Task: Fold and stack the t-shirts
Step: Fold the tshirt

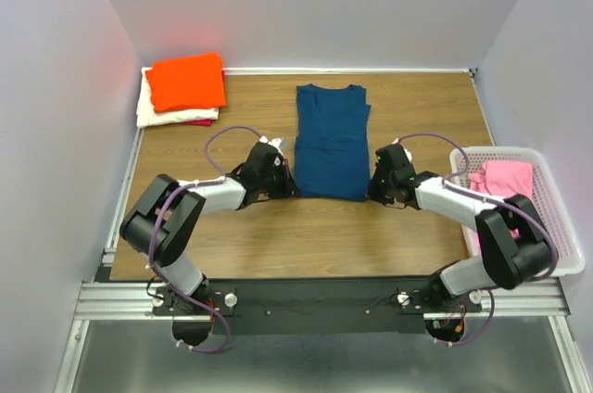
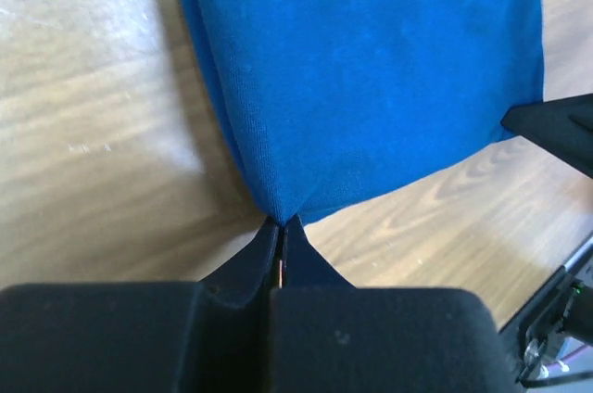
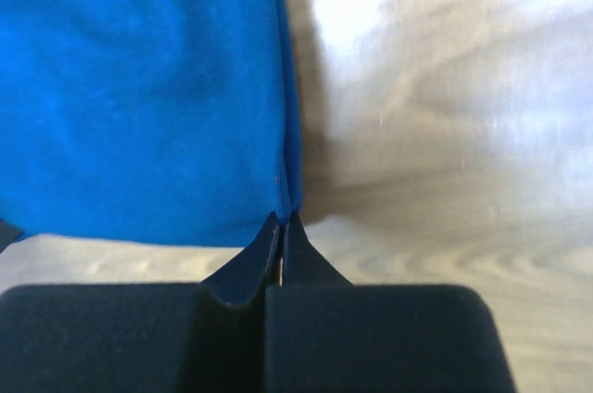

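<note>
A navy blue t-shirt (image 1: 332, 138) lies flat on the table's middle, folded into a narrow strip, collar at the far end. My left gripper (image 1: 289, 191) is shut on its near left corner; in the left wrist view the cloth (image 2: 371, 78) is pinched at the gripper (image 2: 282, 222). My right gripper (image 1: 372, 193) is shut on the near right corner; in the right wrist view the gripper (image 3: 284, 219) pinches the shirt's (image 3: 139, 96) right edge. A folded orange tee (image 1: 187, 80) tops a stack on a cream-white tee (image 1: 157, 115) and a red one (image 1: 198, 121) at the far left. A pink tee (image 1: 508, 178) lies in the basket.
A white plastic basket (image 1: 556, 226) stands at the table's right edge. The wooden table (image 1: 306, 235) is bounded by grey walls on the left, far and right sides. The right gripper's dark tip (image 2: 556, 129) shows in the left wrist view.
</note>
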